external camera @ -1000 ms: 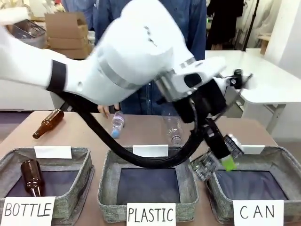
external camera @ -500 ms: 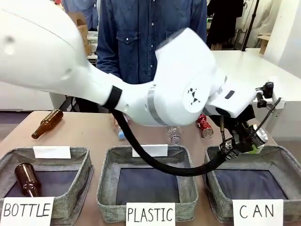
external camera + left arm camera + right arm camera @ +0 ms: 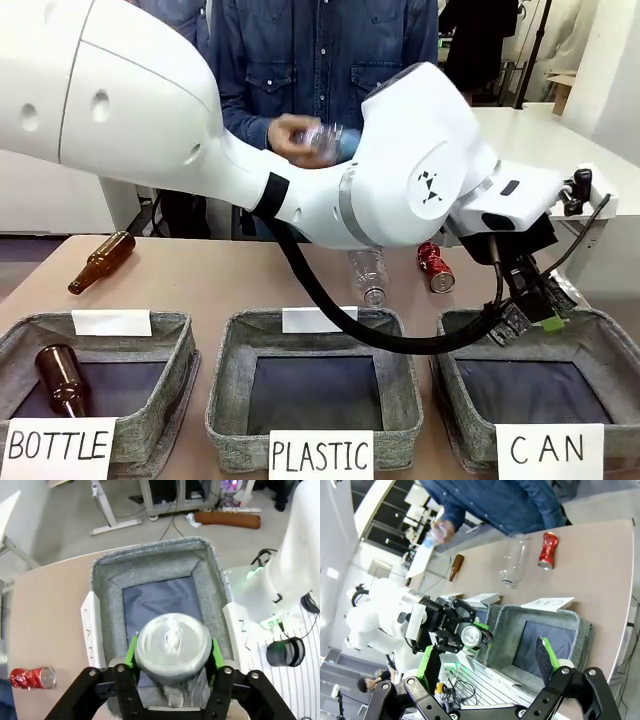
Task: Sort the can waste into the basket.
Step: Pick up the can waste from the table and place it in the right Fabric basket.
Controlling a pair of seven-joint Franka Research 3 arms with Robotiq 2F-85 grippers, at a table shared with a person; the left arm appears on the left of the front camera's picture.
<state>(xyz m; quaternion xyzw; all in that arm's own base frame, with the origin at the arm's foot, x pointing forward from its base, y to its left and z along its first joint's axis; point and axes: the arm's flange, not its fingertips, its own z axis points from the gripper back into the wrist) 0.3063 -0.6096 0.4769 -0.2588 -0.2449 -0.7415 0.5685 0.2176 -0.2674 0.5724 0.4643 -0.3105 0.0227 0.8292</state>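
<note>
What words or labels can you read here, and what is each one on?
"BOTTLE": left card, on the left basket.
"PLASTIC": middle card, on the middle basket.
"CAN": right card, on the right basket.
Red can: print too small to read.
Silver can: nothing readable.
White tags on the far rims: blank.

The front view looks from the near side across the bench point(image 3: 180, 280) toward the far side. The left wrist view faces straight down, close over the silver can point(image 3: 172, 645) and the basket point(image 3: 150, 555). The right wrist view looks from farther right; all share this basket.
</note>
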